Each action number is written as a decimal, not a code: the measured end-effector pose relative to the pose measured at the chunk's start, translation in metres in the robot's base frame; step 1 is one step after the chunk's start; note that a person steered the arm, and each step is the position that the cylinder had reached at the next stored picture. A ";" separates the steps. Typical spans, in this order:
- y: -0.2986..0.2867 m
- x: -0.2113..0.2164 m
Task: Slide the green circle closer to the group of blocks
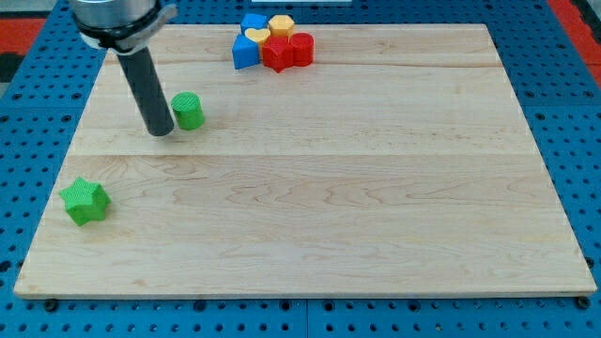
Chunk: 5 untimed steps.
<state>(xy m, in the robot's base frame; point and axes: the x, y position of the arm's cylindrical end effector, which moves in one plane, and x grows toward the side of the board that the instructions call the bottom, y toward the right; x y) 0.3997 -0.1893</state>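
Nearest you, the green star [84, 201] lies apart from the job. No jaws exist here; my tip [161, 132] touches the green circle [189, 111] from the view's left. Push off-centre and it slips past the group of blocks [271, 42] on the worktop [329, 188].

The table [310, 216] looks like pale wood with a smooth, matt finish; fine grain lines run along it, and faint seams show where planks join. Around it lies a blue perforated surface [573, 113] with a dull, plastic-like look. The rod ending in the tool [161, 133] is dark and smooth, with a soft sheen down its side. Just beside the tool, the green circle [188, 111] looks like matt plastic. Well apart from the tool, the green star [84, 201] has the same flat look, as do the grouped blue, yellow and red blocks [272, 42].
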 end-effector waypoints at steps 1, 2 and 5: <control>0.001 -0.021; 0.009 -0.038; 0.014 0.001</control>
<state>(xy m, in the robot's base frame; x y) 0.4010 -0.1751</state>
